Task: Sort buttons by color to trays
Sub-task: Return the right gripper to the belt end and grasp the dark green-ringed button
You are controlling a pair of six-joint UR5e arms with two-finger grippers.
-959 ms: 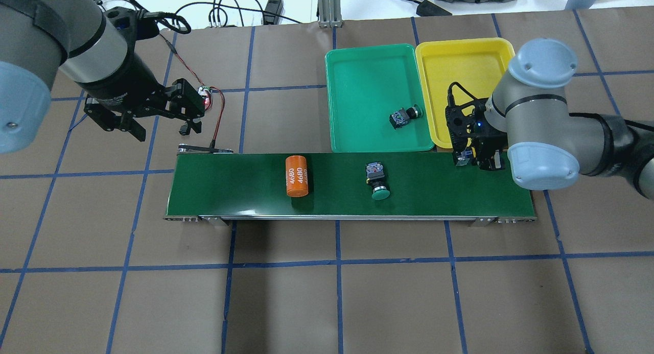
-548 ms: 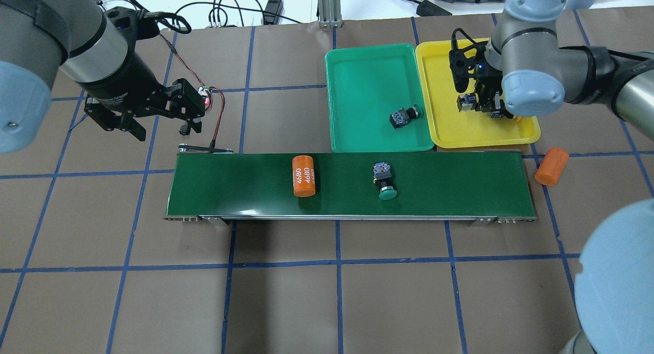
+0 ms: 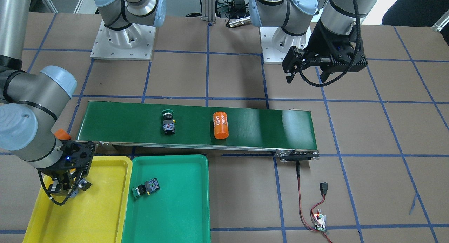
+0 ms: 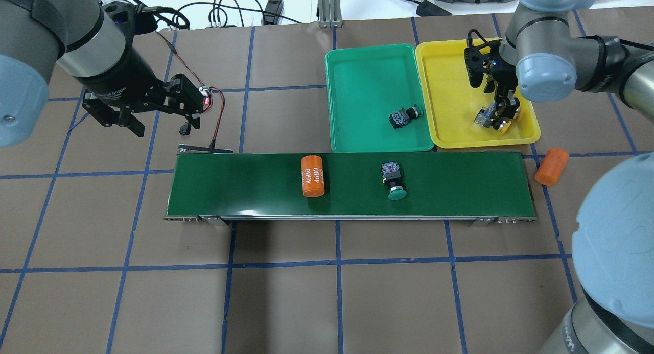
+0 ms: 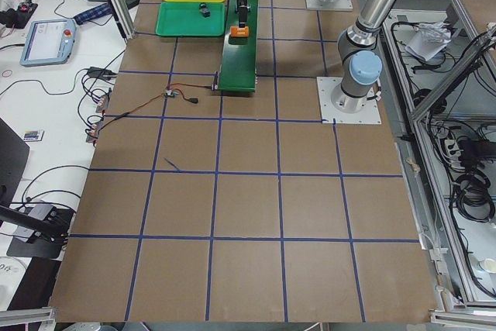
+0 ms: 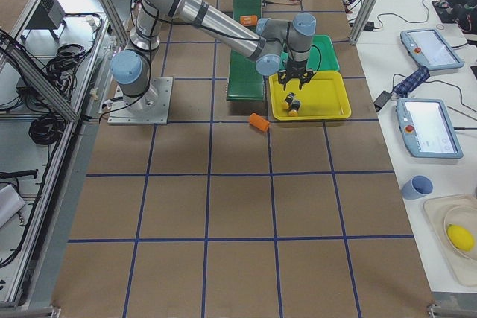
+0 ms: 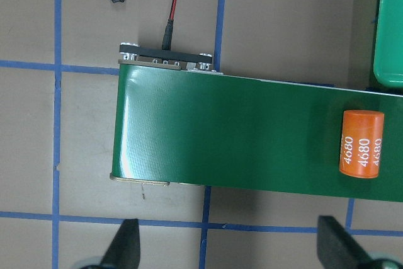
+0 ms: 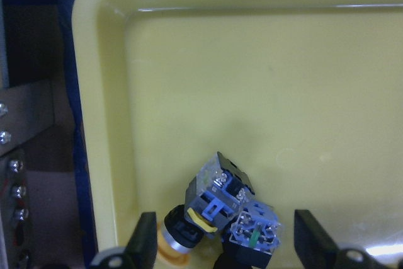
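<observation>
Four buttons show: a green-capped button [image 4: 393, 182], a second green-capped button [image 4: 405, 116] and a pair of buttons [image 8: 217, 200], one visibly yellow-capped. The trays number two, a yellow tray [image 4: 449, 88] and a green tray [image 4: 368, 73]. An orange cylinder [image 4: 312, 176] and a second orange cylinder [image 4: 552, 166] make two.

Two push-buttons [image 8: 204, 206] lie touching between the spread fingers [image 8: 143, 244] of the right gripper [image 8: 225, 218], near a corner of the outer tray [image 4: 449, 73]. Beside those fingers, toward the left arm, the inner tray [image 4: 368, 68] holds one push-button [image 4: 405, 116]. The conveyor belt [image 4: 245, 185] runs along both trays on the robot's side, carrying another push-button [image 4: 394, 182] and a cylinder [image 4: 312, 176]. A second cylinder [image 4: 552, 166] lies on the counter [image 4: 357, 292] off the belt end nearest the right fingers. The other end lies near the left gripper [image 7: 227, 220].
</observation>
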